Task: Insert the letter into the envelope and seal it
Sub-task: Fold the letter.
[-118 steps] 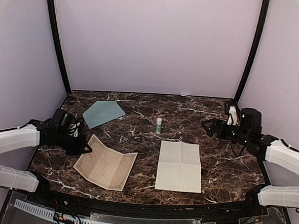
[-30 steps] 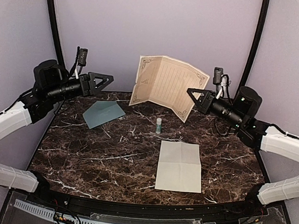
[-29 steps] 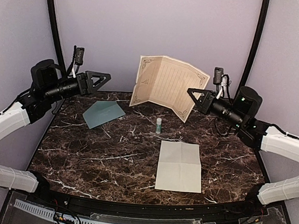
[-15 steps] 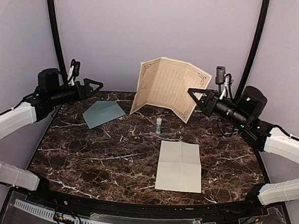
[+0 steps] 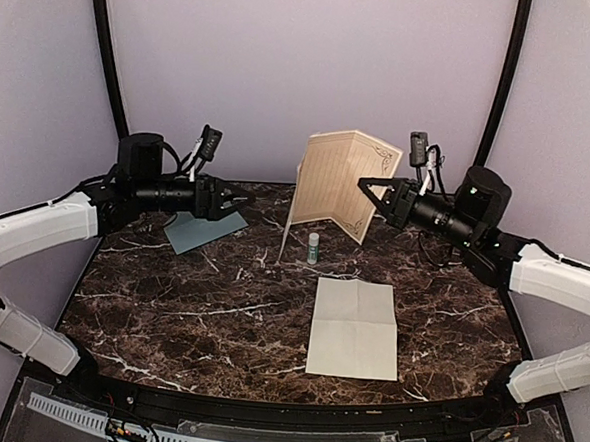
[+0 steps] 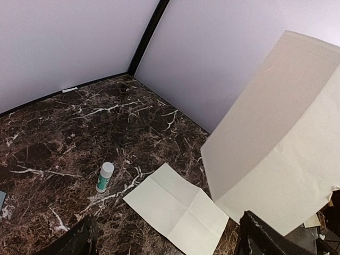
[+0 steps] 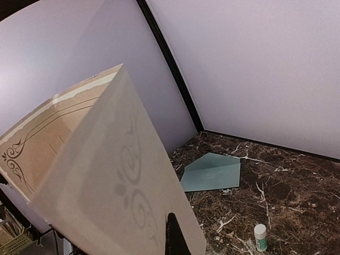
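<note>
Two arms work over one dark marbled surface [image 5: 220, 307]. There are four loose things: one letter, one envelope, one glue stick and one plain white sheet.

The letter [image 5: 337, 184], a tan page with an ornate border, hangs in the air at the far middle, folded along an upright crease. The right end effector [image 5: 362, 190] pinches its right edge, fingers pressed together on the paper. The left end effector [image 5: 238, 200] points toward the letter from the left with its fingers spread wide and nothing between them. In the left wrist view the letter's blank back [image 6: 281, 149] fills the right side.

The envelope [image 5: 199, 233] lies flat on the far left of the surface, partly hidden under the left arm, well apart from the letter. The glue stick [image 5: 313, 247] stands upright near the middle, just below the hanging letter. The white sheet [image 5: 354, 328] lies flat nearer the arms, creased into quarters.

Half a second earlier the left end effector was back by the left wall. It has since swung in over the envelope toward the centre. The letter was then spread open toward the camera. Now its panels are folded closer together and it sits a little further right. The envelope, glue stick and white sheet have not moved.
</note>
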`<state>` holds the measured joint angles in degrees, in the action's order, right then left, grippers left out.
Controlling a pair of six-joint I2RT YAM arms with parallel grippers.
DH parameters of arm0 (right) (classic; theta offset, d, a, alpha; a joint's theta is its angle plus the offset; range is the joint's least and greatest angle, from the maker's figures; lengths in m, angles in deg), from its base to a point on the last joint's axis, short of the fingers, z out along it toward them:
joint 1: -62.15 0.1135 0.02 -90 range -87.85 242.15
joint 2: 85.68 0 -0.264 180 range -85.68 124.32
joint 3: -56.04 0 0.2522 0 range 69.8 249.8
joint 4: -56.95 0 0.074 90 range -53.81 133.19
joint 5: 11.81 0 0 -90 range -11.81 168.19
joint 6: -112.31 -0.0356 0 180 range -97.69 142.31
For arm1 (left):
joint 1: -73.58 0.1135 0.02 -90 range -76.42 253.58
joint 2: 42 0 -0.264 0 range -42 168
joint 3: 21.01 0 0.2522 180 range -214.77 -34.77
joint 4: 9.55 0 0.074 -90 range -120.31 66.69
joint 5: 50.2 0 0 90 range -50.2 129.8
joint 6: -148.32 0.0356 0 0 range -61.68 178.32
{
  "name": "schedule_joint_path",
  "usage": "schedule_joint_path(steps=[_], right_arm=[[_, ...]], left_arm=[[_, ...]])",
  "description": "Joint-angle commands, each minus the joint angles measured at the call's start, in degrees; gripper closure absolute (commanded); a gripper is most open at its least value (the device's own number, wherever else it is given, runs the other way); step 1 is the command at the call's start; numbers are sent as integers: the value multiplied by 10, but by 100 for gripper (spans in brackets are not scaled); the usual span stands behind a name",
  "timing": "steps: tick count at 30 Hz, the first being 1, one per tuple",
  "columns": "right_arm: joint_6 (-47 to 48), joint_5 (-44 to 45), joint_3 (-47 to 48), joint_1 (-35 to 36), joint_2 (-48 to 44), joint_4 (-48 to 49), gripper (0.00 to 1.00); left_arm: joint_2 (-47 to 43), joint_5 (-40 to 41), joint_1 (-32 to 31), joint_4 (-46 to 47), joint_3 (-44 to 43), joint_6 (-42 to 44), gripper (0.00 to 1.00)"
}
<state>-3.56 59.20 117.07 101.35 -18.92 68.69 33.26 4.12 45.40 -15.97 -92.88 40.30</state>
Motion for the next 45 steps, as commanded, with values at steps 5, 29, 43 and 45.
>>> schedule_joint_path(steps=[5, 29, 43, 45], right_arm=[[-5, -3, 44, -4, 22, -10, 100], [-16, -36, 55, -4, 52, -28, 100], [-29, -17, 61, -4, 60, -39, 100], [-30, -25, 63, -4, 64, -38, 100]], left_arm=[[14, -18, -62, -1, -44, 50, 9], [92, -15, -121, 38, -108, 68, 8], [86, -12, -141, 24, -112, 84, 6], [90, -10, -141, 22, -113, 86, 6]])
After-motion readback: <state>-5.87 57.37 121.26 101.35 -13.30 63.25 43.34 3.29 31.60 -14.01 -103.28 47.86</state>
